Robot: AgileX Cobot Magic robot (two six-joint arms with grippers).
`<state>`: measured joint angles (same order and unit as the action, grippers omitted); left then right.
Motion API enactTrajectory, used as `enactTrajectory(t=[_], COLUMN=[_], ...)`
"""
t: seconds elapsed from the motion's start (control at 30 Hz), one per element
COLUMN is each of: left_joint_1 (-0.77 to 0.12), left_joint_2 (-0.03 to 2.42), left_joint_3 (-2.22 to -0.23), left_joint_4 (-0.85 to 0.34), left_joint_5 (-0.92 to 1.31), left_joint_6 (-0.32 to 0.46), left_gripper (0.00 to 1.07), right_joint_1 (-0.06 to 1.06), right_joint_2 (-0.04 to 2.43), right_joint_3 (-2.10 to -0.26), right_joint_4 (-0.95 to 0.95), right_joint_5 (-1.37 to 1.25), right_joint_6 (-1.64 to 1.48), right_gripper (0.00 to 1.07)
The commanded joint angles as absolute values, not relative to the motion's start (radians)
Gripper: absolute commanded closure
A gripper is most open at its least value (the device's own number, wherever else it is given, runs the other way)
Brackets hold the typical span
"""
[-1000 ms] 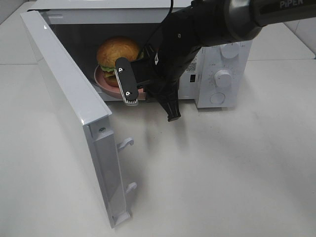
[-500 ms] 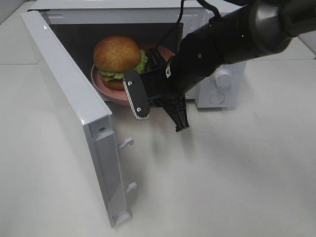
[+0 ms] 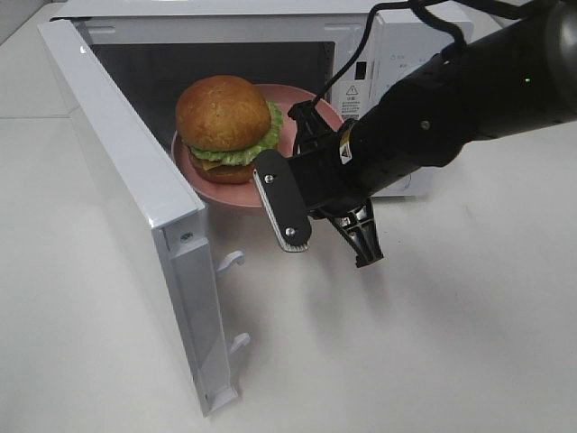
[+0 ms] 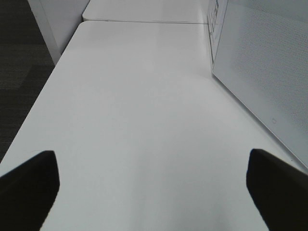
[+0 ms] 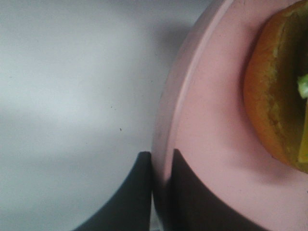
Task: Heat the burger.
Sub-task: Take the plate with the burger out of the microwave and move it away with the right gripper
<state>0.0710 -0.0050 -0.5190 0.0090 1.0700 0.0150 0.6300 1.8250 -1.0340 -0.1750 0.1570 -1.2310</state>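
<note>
Exterior high view: microwave with door swung wide, cavity facing the table. Pink plate at the cavity mouth, rim pinched in the shut right gripper. Burger on the plate, beyond the fingertips toward the cavity. Left gripper fully open, empty, well apart

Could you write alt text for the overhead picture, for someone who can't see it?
A black robot arm's gripper holds a pink plate with a burger at the open microwave. Its door swings wide on the left.
</note>
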Motion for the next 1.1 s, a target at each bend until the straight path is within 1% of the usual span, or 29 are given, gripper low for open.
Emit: enactTrajectory(t=[0.03,0.1,0.2,0.27,0.73,1.1], left_joint_1=[0.073,0.073,0.073,0.073,0.073,0.073], left_joint_2=[-0.020,-0.020,-0.020,-0.020,-0.020,-0.020], left_joint_3=[-0.519,-0.519,-0.519,-0.519,-0.519,-0.519], left_joint_4=[0.010,0.010,0.010,0.010,0.010,0.010], left_joint_5=[1.071,1.071,1.071,1.071,1.071,1.071], left_joint_6=[0.015,0.015,0.015,0.015,0.015,0.015], left_gripper=[0.09,0.09,0.09,0.09,0.09,0.09], right_joint_1=[0.614,0.614,0.614,0.622,0.622,0.622], right_joint_2=[1.767,1.729,1.716,1.653,1.425,1.200], right_joint_3=[-1.011,-0.970,-0.959,-0.901,-0.704,-0.561], right_joint_4=[-0.154,-0.154,-0.154,-0.154,-0.131,-0.131], right_joint_5=[0.105,0.101,0.101,0.093,0.092,0.193], right_joint_6=[-1.218,-1.218,-1.218,-1.218,-1.213,-1.211], right_gripper=[1.07,1.07,1.07,1.07,1.07,1.07])
